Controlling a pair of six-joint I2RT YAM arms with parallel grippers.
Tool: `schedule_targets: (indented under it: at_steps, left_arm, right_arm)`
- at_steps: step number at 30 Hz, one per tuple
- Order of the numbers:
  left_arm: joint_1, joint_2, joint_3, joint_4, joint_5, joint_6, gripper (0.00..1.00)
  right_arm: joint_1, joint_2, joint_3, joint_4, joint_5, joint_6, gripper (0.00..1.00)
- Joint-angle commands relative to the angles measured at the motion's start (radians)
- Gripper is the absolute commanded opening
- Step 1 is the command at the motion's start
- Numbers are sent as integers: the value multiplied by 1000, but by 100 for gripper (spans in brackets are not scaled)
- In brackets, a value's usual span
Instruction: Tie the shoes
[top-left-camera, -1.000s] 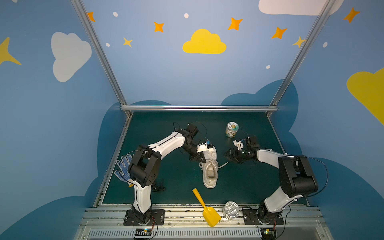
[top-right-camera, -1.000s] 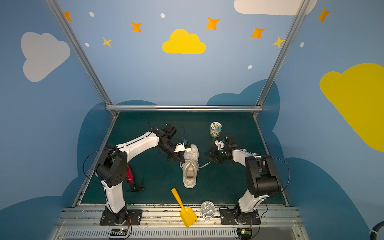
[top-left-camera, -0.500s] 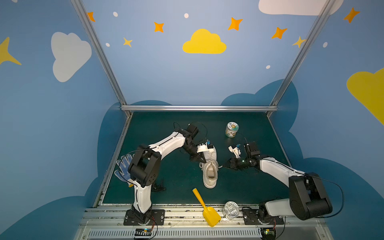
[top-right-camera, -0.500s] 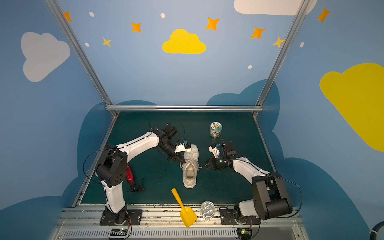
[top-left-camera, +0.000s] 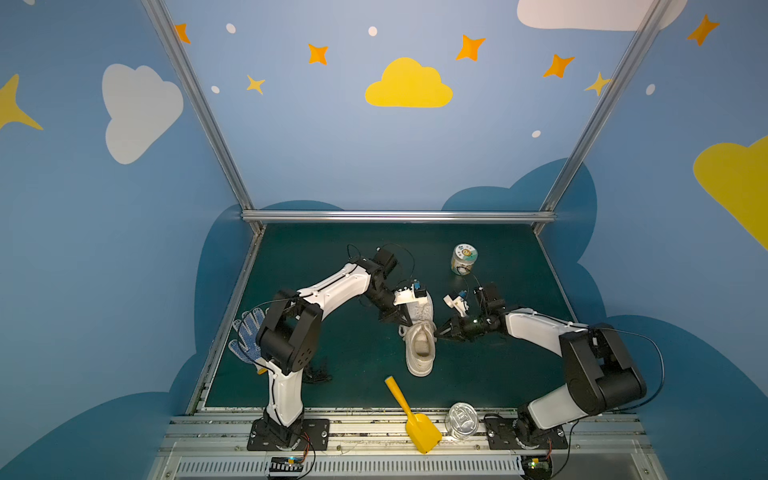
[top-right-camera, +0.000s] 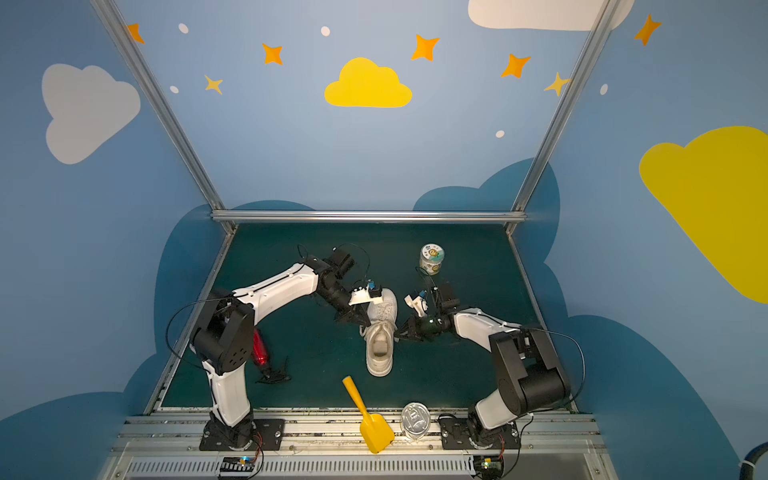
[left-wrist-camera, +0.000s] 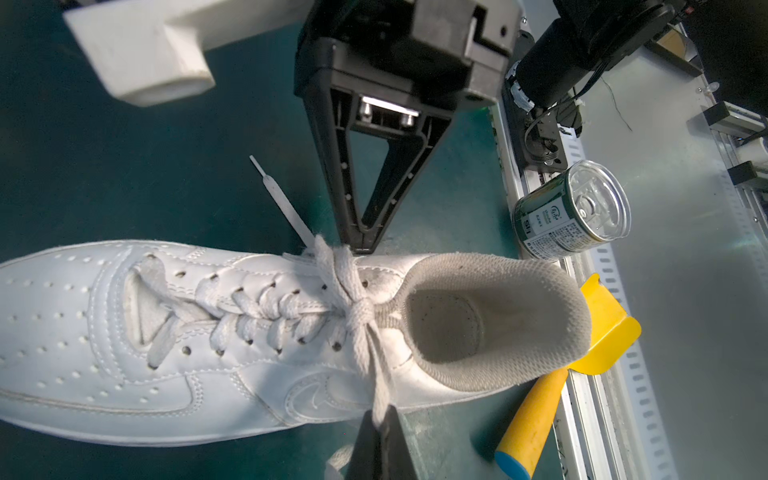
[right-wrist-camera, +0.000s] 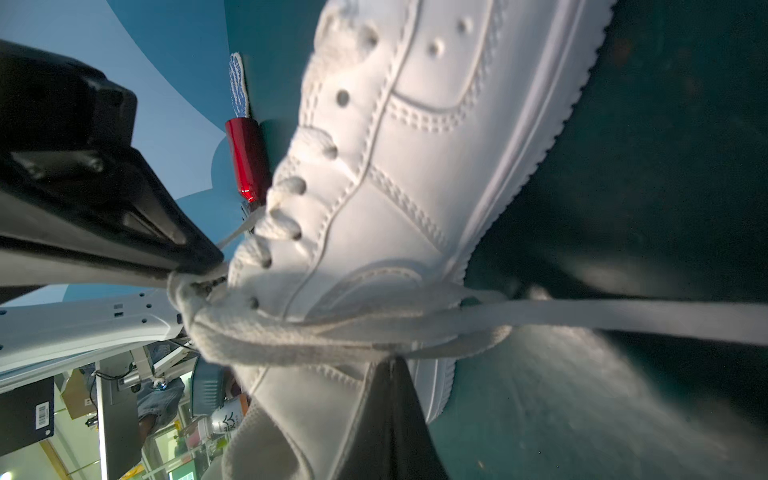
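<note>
White sneaker (top-left-camera: 420, 345) stands sole-down in the middle of the green mat (top-left-camera: 332, 249), toe toward the back wall, between both grippers. Left gripper (left-wrist-camera: 376, 422): fingers pressed together, pinching a strand of the laces (left-wrist-camera: 353, 309) pulled from the crossing at the top eyelets. Right gripper (left-wrist-camera: 362, 246): fingers together at the opposite side, apparently nipping a lace loop; contact is partly hidden. Yellow scoop (top-left-camera: 409, 409) lies near the heel.

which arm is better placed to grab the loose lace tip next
Right, probably: the lace tip lies on the mat by the right gripper; the left gripper is across the sneaker, shut on a lace.
</note>
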Motion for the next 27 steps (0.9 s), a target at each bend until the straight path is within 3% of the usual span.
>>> schedule_targets:
  at_steps: [1, 5, 16, 21, 27]
  left_arm:
    - [-3, -37, -11, -26, 4, -4, 3]
    - [-3, -35, -9, -28, 3, -4, 3]
    - [-3, -34, -9, -34, 1, -3, 3]
    - [-2, -30, -6, -34, 6, -4, 3]
    - [-2, -29, -6, -32, 10, -3, 3]
  right_arm:
    - [2, 26, 41, 21, 27, 4, 0]
    - [-1, 39, 71, 2, 87, 1, 0]
    - [-27, 45, 106, -48, 130, -56, 19]
    - [-35, 42, 108, -66, 106, -71, 22]
    - [-37, -37, 71, -56, 23, -119, 36]
